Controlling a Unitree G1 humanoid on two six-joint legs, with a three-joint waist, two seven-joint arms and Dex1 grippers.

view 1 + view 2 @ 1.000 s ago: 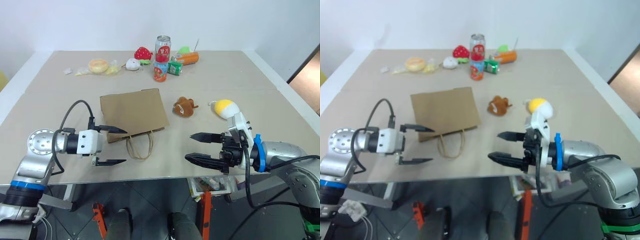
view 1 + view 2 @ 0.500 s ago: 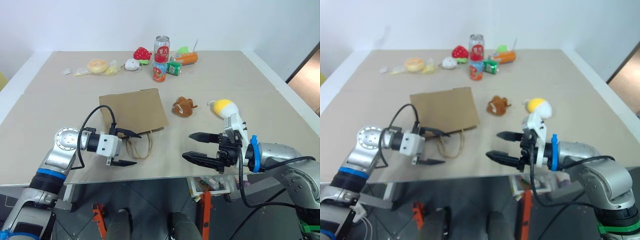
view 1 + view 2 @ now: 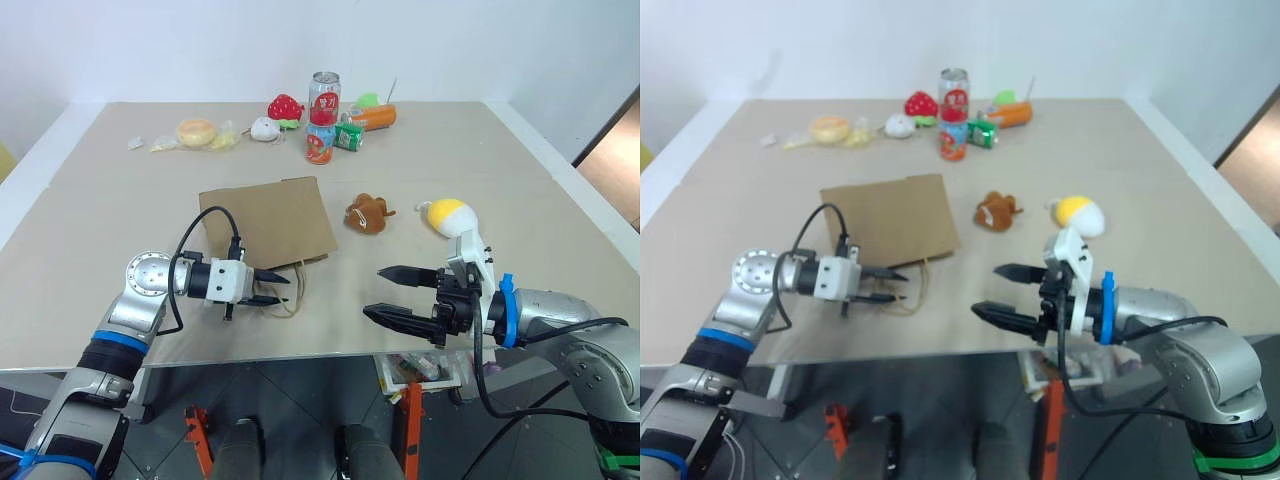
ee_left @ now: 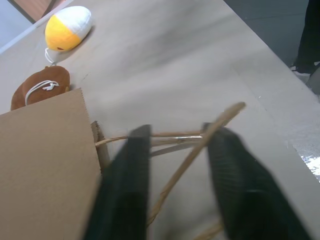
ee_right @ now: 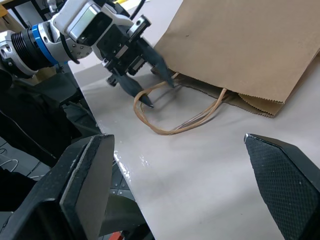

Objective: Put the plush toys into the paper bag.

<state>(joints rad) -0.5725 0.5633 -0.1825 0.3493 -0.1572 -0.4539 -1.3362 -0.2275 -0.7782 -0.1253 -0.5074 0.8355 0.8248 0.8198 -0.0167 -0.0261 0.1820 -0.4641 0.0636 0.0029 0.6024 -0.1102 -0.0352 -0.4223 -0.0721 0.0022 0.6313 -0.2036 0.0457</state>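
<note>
The left gripper (image 3: 275, 289), jaws narrowing, is straddling a cord handle (image 4: 200, 145) of the flat paper bag (image 3: 266, 226) on the tabletop (image 3: 90, 215); the right gripper (image 3: 388, 292) is hanging wide. The thin cord risks slipping free.

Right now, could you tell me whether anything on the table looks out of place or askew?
The paper bag lies flat on its side, mouth closed, handles sprawled on the table. The brown plush and yellow-white plush lie outside it. Nothing looks spilled or damaged.
</note>
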